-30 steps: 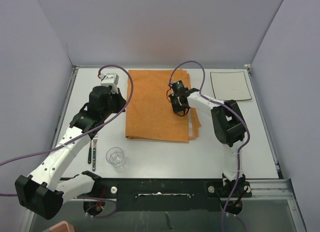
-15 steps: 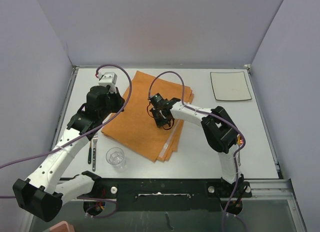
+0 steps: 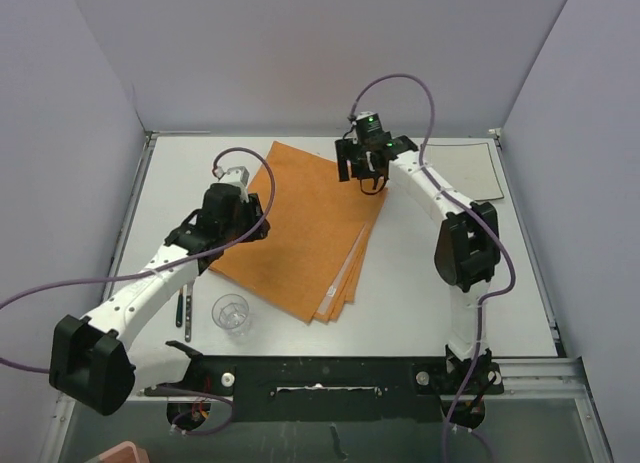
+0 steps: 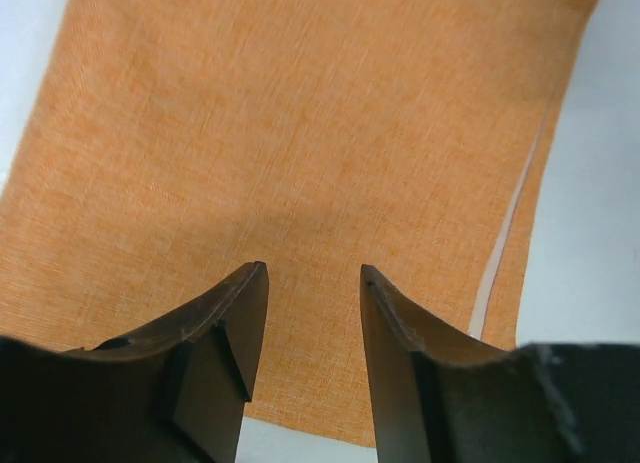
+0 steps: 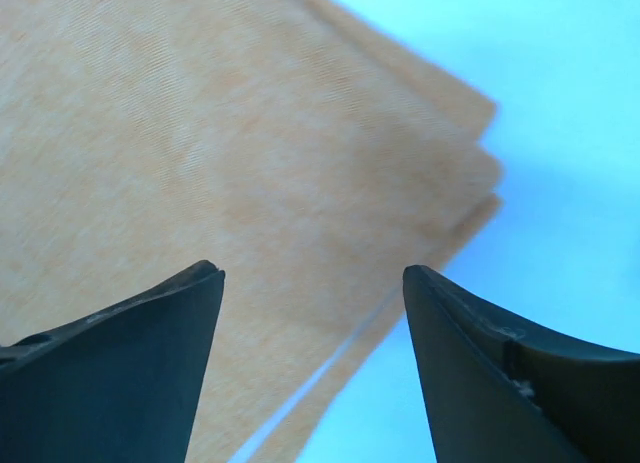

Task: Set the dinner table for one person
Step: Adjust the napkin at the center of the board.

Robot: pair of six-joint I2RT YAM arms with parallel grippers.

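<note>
The orange cloth mat (image 3: 300, 233) lies flat and turned at an angle, with one corner pointing to the far side. Its folded layers show as stepped edges along its right side and at its near corner. The dinner table (image 3: 430, 283) is the wide off-white surface under the mat, and it reaches out past the mat on every side. The left gripper (image 4: 312, 273) hangs over the left part of the mat, close to its left edge. Its two dark fingers are parted, with only cloth seen in the gap below, so the jaws are released and hold nothing. The right gripper (image 5: 310, 270) hangs over the far right corner of the mat, where the layered edges meet the bare table. Its jaws stand wide apart and are also empty. A clear glass (image 3: 231, 313) stands upright just off the near left edge of the mat, not touching it. A dark-handled piece of cutlery (image 3: 186, 308) lies further left of the mat, beside the glass, partly hidden under the left arm. A small white plate (image 3: 485, 168) lies well apart from the mat on its far right side, partly covered by the right arm.
</note>
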